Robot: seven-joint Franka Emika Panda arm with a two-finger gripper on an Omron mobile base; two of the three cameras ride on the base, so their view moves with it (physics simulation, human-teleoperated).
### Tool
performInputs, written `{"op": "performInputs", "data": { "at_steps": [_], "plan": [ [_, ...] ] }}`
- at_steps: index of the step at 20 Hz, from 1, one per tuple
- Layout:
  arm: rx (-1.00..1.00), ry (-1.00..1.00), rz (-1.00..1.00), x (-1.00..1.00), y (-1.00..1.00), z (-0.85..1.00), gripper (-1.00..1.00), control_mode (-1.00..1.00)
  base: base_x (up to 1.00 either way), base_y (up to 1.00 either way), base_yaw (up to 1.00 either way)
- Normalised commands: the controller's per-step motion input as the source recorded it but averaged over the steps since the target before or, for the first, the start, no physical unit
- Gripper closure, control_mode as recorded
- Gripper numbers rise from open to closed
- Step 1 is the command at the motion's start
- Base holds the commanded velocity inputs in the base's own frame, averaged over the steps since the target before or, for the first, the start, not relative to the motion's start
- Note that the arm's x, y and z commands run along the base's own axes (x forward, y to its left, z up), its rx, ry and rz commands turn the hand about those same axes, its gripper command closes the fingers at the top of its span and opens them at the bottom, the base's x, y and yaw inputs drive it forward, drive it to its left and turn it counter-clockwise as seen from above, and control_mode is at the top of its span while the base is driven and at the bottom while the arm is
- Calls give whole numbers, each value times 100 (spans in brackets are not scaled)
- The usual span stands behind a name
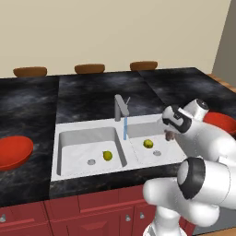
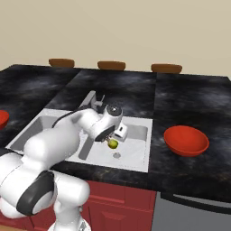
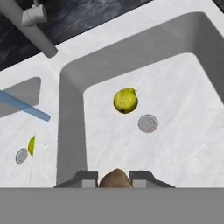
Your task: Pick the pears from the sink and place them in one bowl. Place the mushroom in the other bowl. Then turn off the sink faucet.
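While the mushroom (image 3: 115, 178) sits pinched between my two fingertips (image 3: 88, 178), a small brown-tan lump showing right at the bottom of the hand view, my gripper (image 3: 114, 179) hangs over the right basin of the sink (image 1: 138, 162) with its jaws drawn in close on that piece. I judge I am carrying it first because it goes alone into its own bowl, and the hold is narrow because the thing is so small. Ahead of my fingers and below them, one pear (image 3: 125, 100) lies on the basin floor just beside the round drain (image 3: 148, 123), not touching it as far as I can tell. Further off to my side, past the dividing wall, the second pear (image 1: 107, 156) rests in the other basin near that basin's drain (image 1: 91, 162); both fruits wait there, not yet picked. Beyond the divider the sink faucet (image 1: 120, 108) stands at the back edge, and a thin blue stream of water (image 1: 125, 128) runs from its spout, so turning it off is left for last. Out on the dark counter (image 2: 189, 113), well apart from my hand, a red bowl (image 2: 186, 140) sits to the right of the sink, and another red bowl (image 1: 12, 152) sits far on the opposite side. The nearer bowl looks the likely place for what I hold, though that is only my reading.
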Motion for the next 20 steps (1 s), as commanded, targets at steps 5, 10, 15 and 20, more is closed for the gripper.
{"op": "performInputs", "data": {
  "at_steps": [5, 10, 15, 20],
  "plan": [
    [0, -1, 0, -46, 70, 45, 100, -100, 0, 0, 0],
    [-4, 0, 0, -41, 96, 18, 100, -100, 0, 0, 0],
    [-5, -2, 0, -25, 99, 6, 100, -100, 0, 0, 0],
    [0, 0, 0, -9, 10, 0, 100, -100, 0, 0, 0]
  ]
}}
